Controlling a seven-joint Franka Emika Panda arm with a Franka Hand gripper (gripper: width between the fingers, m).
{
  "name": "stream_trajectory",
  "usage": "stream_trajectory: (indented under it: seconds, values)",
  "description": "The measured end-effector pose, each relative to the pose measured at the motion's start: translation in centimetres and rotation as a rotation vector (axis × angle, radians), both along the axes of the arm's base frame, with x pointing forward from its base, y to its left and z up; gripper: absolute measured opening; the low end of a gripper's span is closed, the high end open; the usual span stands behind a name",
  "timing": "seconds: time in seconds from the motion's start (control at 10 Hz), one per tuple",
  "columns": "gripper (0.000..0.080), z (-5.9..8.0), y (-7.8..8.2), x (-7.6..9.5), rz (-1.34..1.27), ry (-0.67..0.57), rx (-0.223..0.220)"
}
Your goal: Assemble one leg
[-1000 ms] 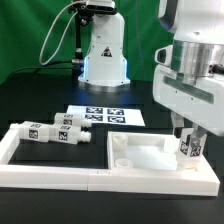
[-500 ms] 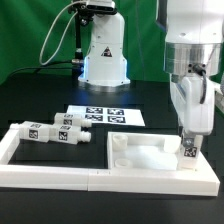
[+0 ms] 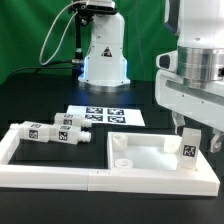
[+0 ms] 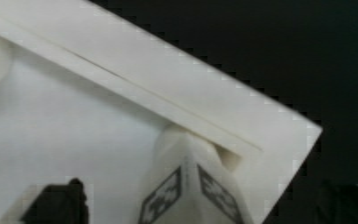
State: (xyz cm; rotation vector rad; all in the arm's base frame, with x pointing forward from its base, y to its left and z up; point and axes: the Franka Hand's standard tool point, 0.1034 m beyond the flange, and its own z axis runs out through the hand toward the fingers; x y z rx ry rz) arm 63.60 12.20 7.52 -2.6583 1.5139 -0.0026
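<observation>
One leg (image 3: 188,152), a small white block with a tag on its side, stands upright in the corner of the flat white square panel (image 3: 145,158) at the exterior view's right. My gripper (image 3: 197,136) hangs just above and around its top, open. In the wrist view the leg (image 4: 194,185) stands between my two dark fingers (image 4: 60,203), with a gap on each side, so neither one touches it. Three more legs (image 3: 62,130) lie on the table at the exterior view's left.
The marker board (image 3: 100,114) lies behind the panel. A low white rail (image 3: 22,160) frames the front and left of the work area. The arm's base (image 3: 103,55) stands at the back.
My gripper was higher and closed around the leg, turned with it, then let go and sank a little. The leg stays upright in the panel's corner.
</observation>
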Motion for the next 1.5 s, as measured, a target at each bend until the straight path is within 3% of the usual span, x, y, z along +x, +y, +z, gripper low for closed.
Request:
stream_trajectory:
  seconds: [0.2, 0.3, 0.4, 0.5, 0.6, 0.7, 0.8, 0.9, 1.0, 1.5]
  values:
    - [0.0648, 0.0, -0.2, 0.0, 0.123, -0.009, -0.007]
    - [0.0648, 0.0, -0.5, 0.1, 0.251, -0.016, -0.025]
    - [0.0648, 0.0, -1.1, 0.4, 0.489, -0.039, -0.073]
    - [0.0648, -0.1, -1.0, 0.3, 0.524, -0.050, -0.085]
    - [0.0648, -0.1, -1.0, 0.3, 0.492, -0.047, -0.083]
    - [0.0541, -0.1, -1.1, 0.3, 0.476, -0.047, -0.083]
    - [0.0541, -0.1, -1.0, 0.3, 0.435, -0.046, -0.079]
    - [0.0359, -0.1, -1.0, 0.3, 0.355, -0.042, -0.074]
    - [0.0284, -0.1, -1.0, 0.3, 0.317, -0.041, -0.072]
    - [0.0284, -0.2, -1.2, 0.3, -0.201, -0.019, -0.034]
